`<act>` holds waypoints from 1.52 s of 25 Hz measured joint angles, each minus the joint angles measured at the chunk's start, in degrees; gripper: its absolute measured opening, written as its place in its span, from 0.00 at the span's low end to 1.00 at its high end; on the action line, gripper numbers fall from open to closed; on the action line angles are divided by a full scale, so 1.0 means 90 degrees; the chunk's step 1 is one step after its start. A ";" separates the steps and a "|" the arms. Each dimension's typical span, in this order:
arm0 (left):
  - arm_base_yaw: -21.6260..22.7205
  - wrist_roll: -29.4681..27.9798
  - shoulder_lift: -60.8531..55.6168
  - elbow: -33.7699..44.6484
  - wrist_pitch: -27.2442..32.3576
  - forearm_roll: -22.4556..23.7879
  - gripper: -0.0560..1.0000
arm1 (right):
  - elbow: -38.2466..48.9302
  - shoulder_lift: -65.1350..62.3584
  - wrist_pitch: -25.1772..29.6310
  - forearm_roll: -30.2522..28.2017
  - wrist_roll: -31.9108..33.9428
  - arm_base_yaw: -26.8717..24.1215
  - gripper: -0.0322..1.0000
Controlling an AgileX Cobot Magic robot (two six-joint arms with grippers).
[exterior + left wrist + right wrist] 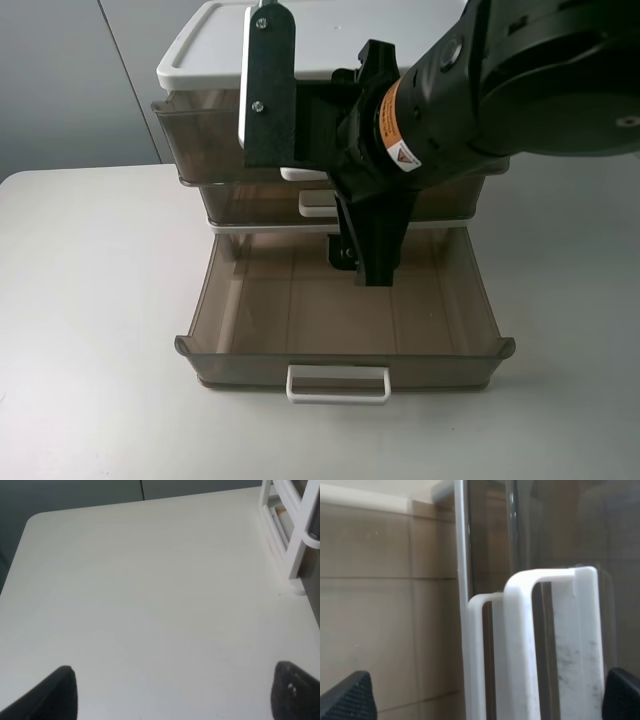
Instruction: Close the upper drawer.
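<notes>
The upper drawer [195, 140] is smoky brown and sits under the white lid [210, 50], standing a little way out. My right arm covers most of its front. Its scuffed white loop handle [577, 655] fills the right wrist view, with the middle drawer's smaller handle [477, 655] beside it. My right gripper [320, 175] is open right in front of these handles, with one fingertip [350, 700] on each side of them and the jaws wide apart. My left gripper [172, 695] is open and empty over the bare table.
The lowest drawer [230, 300] is pulled far out towards the table's front, empty, with its white handle [337, 384] forward. The middle drawer [240, 205] is nearly in. A white frame of the cabinet [295, 545] shows at the edge of the left wrist view.
</notes>
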 joint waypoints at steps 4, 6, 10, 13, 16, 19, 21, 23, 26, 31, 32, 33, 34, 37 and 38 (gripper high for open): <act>0.0000 0.0000 0.0000 0.0000 0.0000 0.0000 0.75 | 0.0000 0.0025 -0.0136 -0.0026 0.0000 -0.0040 0.69; 0.0000 0.0000 0.0000 0.0000 0.0000 0.0000 0.75 | 0.0000 0.0041 -0.0250 -0.0026 0.0000 -0.0108 0.69; 0.0000 0.0000 0.0000 0.0000 0.0000 0.0000 0.75 | 0.0000 0.0103 -0.0440 -0.0090 0.0000 -0.0322 0.69; 0.0000 0.0000 0.0000 0.0000 0.0000 0.0000 0.75 | 0.0000 0.0152 -0.0480 -0.0228 0.0000 -0.0447 0.69; 0.0000 0.0000 0.0000 0.0000 0.0000 0.0000 0.75 | 0.0000 0.0157 -0.0532 -0.0367 0.0000 -0.0456 0.69; 0.0000 0.0000 0.0000 0.0000 0.0000 0.0000 0.75 | 0.0000 0.0157 -0.0652 -0.0406 0.0000 -0.0456 0.69; 0.0000 0.0000 0.0000 0.0000 0.0000 0.0000 0.75 | 0.0000 0.0157 -0.0729 -0.0483 0.0000 -0.0456 0.69; 0.0000 0.0000 0.0000 0.0000 0.0000 0.0000 0.75 | 0.0000 0.0157 -0.0818 -0.0521 0.0000 -0.0507 0.69; 0.0000 0.0000 0.0000 0.0000 0.0000 0.0000 0.75 | 0.0000 0.0216 -0.0875 -0.0540 0.0024 -0.0546 0.69; 0.0000 0.0000 0.0000 0.0000 0.0000 0.0000 0.75 | 0.0000 0.0300 -0.0924 -0.0540 0.0024 -0.0571 0.69; 0.0000 0.0000 0.0000 0.0000 0.0000 0.0000 0.75 | 0.0000 0.0299 -0.0951 -0.0540 0.0024 -0.0581 0.69; 0.0000 0.0000 0.0000 0.0000 0.0000 0.0000 0.75 | 0.0000 0.0299 -0.0971 -0.0540 0.0024 -0.0596 0.69; 0.0000 0.0000 0.0000 0.0000 0.0000 0.0000 0.75 | 0.0000 0.0299 -0.1013 -0.0540 0.0024 -0.0606 0.69; 0.0000 0.0000 0.0000 0.0000 0.0000 0.0000 0.75 | 0.0000 0.0353 -0.1131 -0.0591 0.0024 -0.0668 0.69; 0.0000 0.0000 0.0000 0.0000 0.0000 0.0000 0.75 | 0.0000 0.0369 -0.1159 -0.0591 0.0024 -0.0668 0.69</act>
